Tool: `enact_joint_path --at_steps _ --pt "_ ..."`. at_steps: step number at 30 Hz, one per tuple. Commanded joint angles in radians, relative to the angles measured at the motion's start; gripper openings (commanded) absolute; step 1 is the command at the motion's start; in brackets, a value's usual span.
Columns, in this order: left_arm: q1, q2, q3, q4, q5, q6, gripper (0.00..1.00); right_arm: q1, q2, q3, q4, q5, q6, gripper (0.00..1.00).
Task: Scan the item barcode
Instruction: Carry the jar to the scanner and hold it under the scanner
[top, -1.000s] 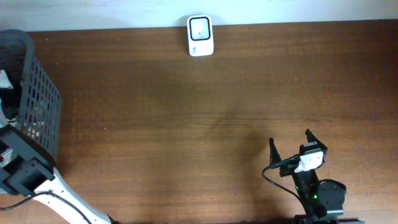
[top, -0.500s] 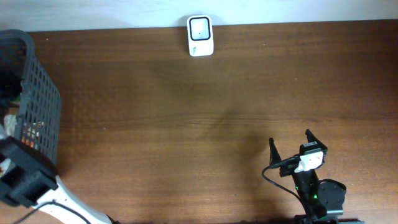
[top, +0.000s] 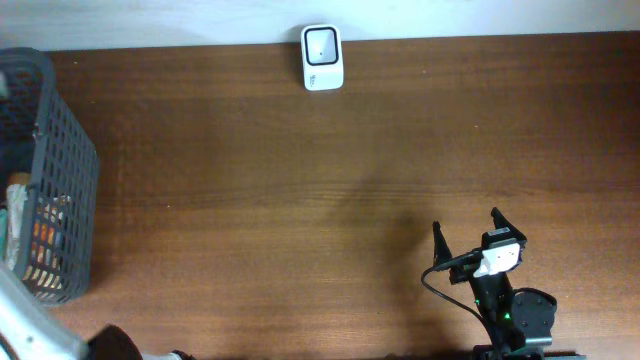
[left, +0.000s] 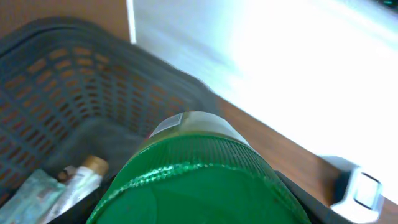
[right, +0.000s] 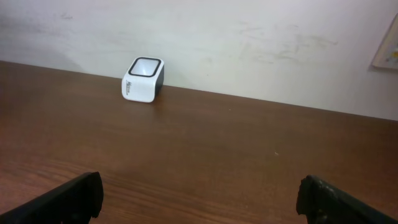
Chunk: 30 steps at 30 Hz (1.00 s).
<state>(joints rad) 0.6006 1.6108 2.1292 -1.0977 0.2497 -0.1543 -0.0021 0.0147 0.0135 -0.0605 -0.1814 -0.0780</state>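
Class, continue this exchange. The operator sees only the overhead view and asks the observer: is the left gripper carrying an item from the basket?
Observer: It seems so. In the left wrist view the left gripper is closed on a green-capped container, above the basket.
Operator: Can you see a barcode on it?
Observer: Only the edge of a white label below the cap; no barcode is readable.
Operator: What else lies in the basket?
Observer: A tube with a tan cap beside a pale packet.
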Motion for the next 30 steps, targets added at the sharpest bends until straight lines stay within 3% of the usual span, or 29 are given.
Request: enact_joint_path --at_steps 1,7,15,21,30 --pt "-0.137 -0.059 0.022 -0.035 0.036 -0.013 0.59 0.002 -0.008 -0.008 -0.003 0.002 0.007 0.98" --pt "-0.488 -0.009 -0.025 -0.117 0.035 0.085 0.63 0.002 -0.008 -0.008 -0.003 0.002 0.007 0.98" --pt "-0.88 0.209 -0.153 -0.14 0.036 0.502 0.67 0.002 -0.008 -0.008 -0.003 0.002 0.007 0.98" --pt "-1.017 0.418 -0.153 -0.164 0.036 0.727 0.67 0.002 -0.008 -0.008 -0.003 0.002 0.007 0.98" --pt "-1.125 0.641 -0.153 -0.132 0.069 0.921 0.7 0.002 -0.008 -0.008 -0.003 0.002 0.007 0.98"
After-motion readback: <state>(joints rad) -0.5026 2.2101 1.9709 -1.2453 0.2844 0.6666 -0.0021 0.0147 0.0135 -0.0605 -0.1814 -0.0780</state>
